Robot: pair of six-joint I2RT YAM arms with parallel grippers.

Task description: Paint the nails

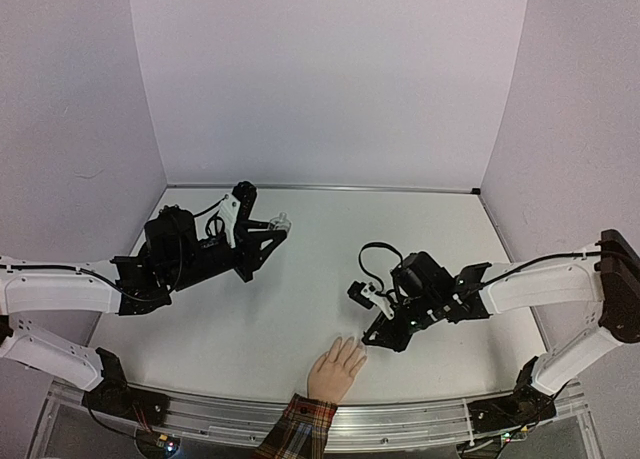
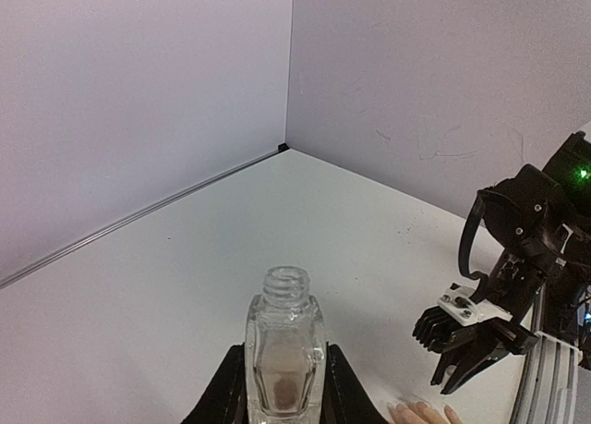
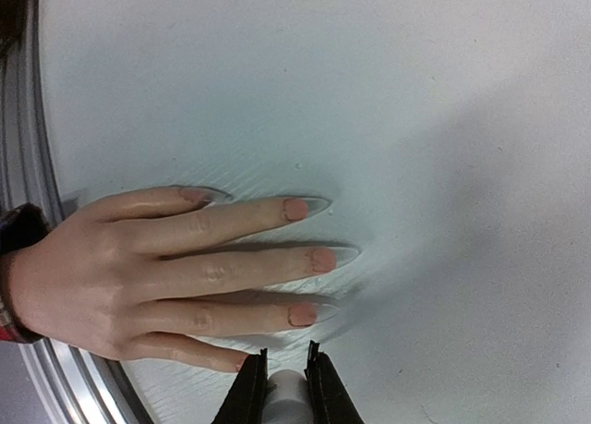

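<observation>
**While my 2 claws grip, nails point(image 3: 295, 209) lie flat**

Nails are long, hard and slick, on a soft hand point(image 3: 120, 267) at the near edge of the table point(image 1: 320, 239). I judge no gripping, light strokes only. My right claw point(image 3: 284, 387) pinches a white cap point(image 3: 288, 385) just beside the hand. My left claw point(image 2: 284, 392) clamps the uncapped bottle point(image 2: 284, 341), brownish dregs low inside.

The left arm point(image 1: 60, 289) and right arm point(image 1: 535, 282) share one build: smooth white tubular links joined by bulky black housings. A thin black cable point(image 2: 464, 239) loops at the right arm's wrist, beside a white bracket point(image 2: 459, 303) with dark screws and a green light point(image 2: 583, 173). The right gripper point(image 3: 284, 387) has matte black fingers point(image 3: 247, 396).
</observation>
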